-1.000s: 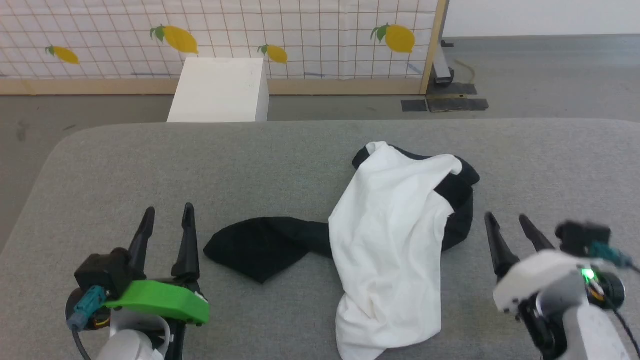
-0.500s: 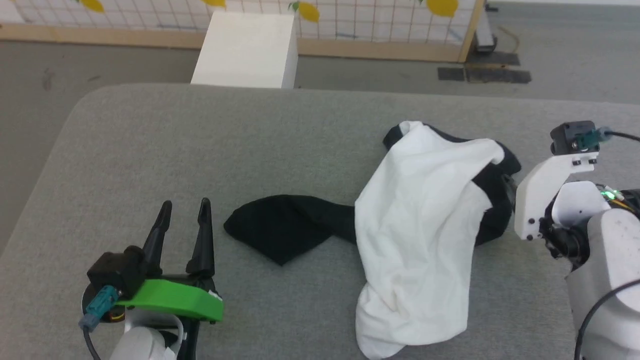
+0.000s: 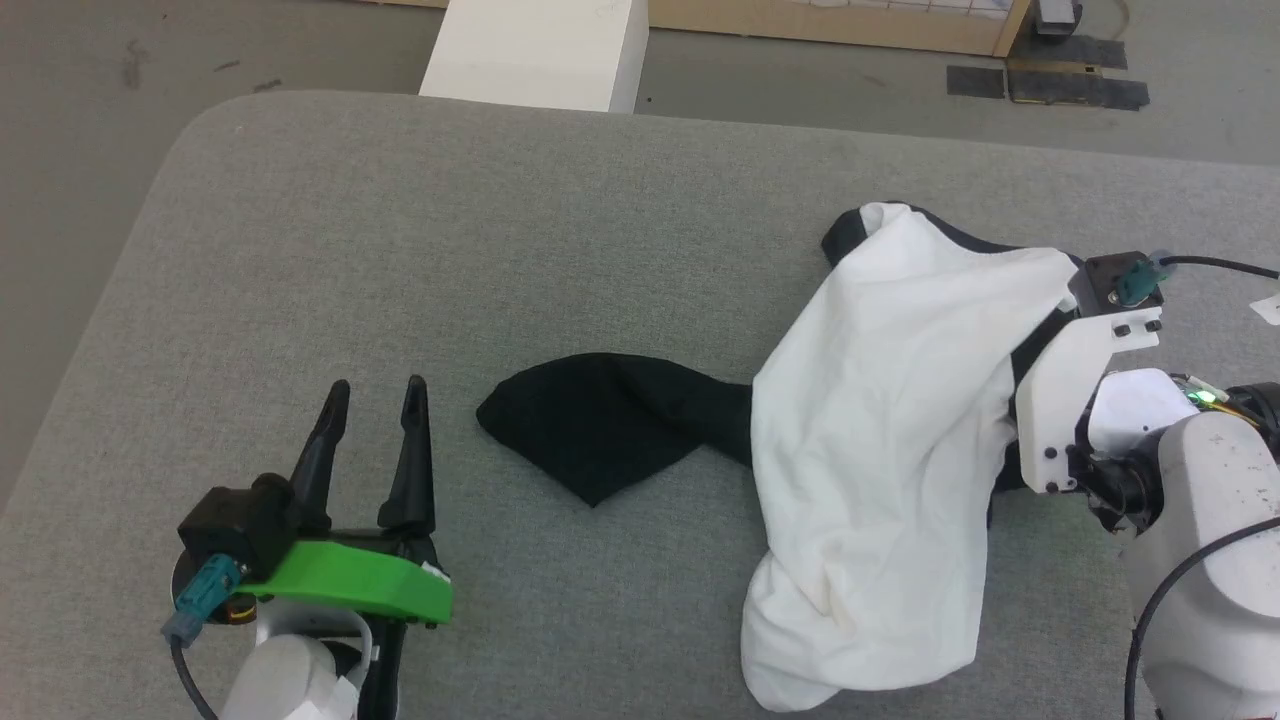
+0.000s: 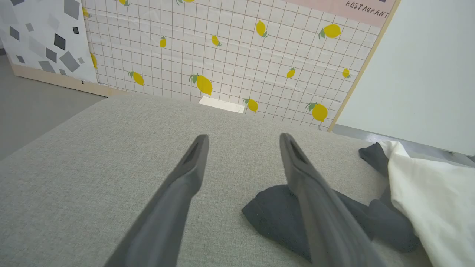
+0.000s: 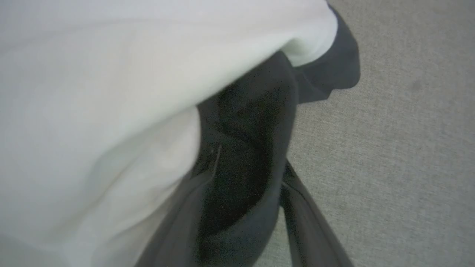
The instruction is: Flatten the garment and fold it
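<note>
Left fingers (image 3: 412,420) spread; right fingers (image 5: 308,222) buried in garment (image 3: 880,420), grip unclear; sign (image 4: 367,9) reads "RESTAURANT"

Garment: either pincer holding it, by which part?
Left pincer open, empty. Right pincer straddles black fabric at the garment's right edge; whether it grips cannot be told.

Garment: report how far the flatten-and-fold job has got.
Done: nothing; the soft white shirt with black sleeves lies crumpled on the grey table. In hand: right gripper's fingers are pushed into its black edge, grip unclear; left gripper open, apart. Left: flattening, folding.
</note>
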Controlling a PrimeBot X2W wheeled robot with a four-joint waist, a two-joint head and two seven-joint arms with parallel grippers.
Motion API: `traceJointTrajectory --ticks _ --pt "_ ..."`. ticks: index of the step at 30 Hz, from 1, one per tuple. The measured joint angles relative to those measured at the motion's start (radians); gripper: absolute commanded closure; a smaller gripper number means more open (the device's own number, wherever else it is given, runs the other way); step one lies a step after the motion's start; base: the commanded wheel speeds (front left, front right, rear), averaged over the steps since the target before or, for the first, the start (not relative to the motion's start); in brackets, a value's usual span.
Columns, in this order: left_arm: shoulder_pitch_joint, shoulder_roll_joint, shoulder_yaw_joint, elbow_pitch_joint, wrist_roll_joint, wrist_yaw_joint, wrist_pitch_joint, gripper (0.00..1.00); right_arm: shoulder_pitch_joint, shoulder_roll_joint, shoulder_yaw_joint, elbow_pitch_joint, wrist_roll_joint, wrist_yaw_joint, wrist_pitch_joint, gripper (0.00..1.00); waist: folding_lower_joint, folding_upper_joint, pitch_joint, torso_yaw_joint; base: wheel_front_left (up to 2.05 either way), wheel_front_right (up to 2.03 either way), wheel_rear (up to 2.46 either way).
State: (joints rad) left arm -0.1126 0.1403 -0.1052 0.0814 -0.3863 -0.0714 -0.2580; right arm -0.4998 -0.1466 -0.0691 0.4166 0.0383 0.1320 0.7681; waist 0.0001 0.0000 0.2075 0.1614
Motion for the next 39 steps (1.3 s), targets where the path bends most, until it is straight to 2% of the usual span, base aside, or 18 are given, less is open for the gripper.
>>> traceJointTrajectory --ticks 6,12,18,22,29,32,33,34,37,39 --pt "0.000 -0.015 0.021 0.012 0.035 -0.013 0.000 0.00 -0.001 0.004 -0.017 -0.023 0.012 0.000 -0.054 1.00 0.0000 0.0000 -0.021 -0.016 0.00 0.00 0.00" --pt "0.003 -0.019 0.034 0.017 0.055 -0.017 0.000 0.00 0.004 -0.018 -0.083 -0.124 0.051 0.000 -0.100 1.00 0.0000 0.0000 -0.056 -0.042 0.00 0.00 0.00" --pt "0.009 -0.021 0.041 0.025 0.063 -0.017 0.000 0.00 0.134 -0.051 -0.253 -0.247 0.039 0.000 -0.098 1.00 0.0000 0.0000 -0.091 -0.070 0.00 0.00 0.00" --pt "0.012 -0.023 0.041 0.032 0.066 -0.017 0.000 0.00 0.270 -0.038 -0.393 -0.289 0.004 0.000 -0.061 1.00 0.0000 0.0000 -0.111 -0.084 0.00 0.00 0.00" --pt "0.014 -0.024 0.039 0.044 0.065 -0.020 0.000 0.00 0.432 0.030 -0.568 -0.236 -0.062 0.000 0.000 1.00 0.0000 0.0000 -0.120 -0.100 0.00 0.00 0.00" --pt "0.015 -0.024 0.039 0.050 0.064 -0.020 0.000 0.00 0.466 0.045 -0.604 -0.228 -0.128 0.000 -0.002 1.00 -0.0001 0.0000 -0.123 -0.100 0.00 0.00 0.00" --pt "0.016 -0.023 0.040 0.051 0.063 -0.020 0.000 0.00 0.465 0.054 -0.611 -0.231 -0.119 0.000 -0.015 0.93 -0.0001 0.0000 -0.124 -0.101 0.00 0.00 0.00" --pt "0.017 -0.023 0.040 0.051 0.061 -0.020 0.000 0.00 0.463 0.061 -0.605 -0.236 -0.100 0.000 -0.041 0.00 -0.0001 0.0000 -0.125 -0.104 0.00 0.00 0.00" --pt "0.025 -0.022 0.042 0.054 0.058 -0.020 0.004 0.00 0.439 0.077 -0.581 -0.259 -0.047 0.000 -0.132 0.00 0.0000 0.0000 -0.128 -0.115 0.00 0.00 0.00" --pt "0.026 -0.023 0.039 0.057 0.049 -0.020 0.012 0.00 0.407 0.081 -0.568 -0.300 0.013 0.000 -0.232 0.00 0.0000 0.0000 -0.133 -0.122 0.00 0.00 0.00"
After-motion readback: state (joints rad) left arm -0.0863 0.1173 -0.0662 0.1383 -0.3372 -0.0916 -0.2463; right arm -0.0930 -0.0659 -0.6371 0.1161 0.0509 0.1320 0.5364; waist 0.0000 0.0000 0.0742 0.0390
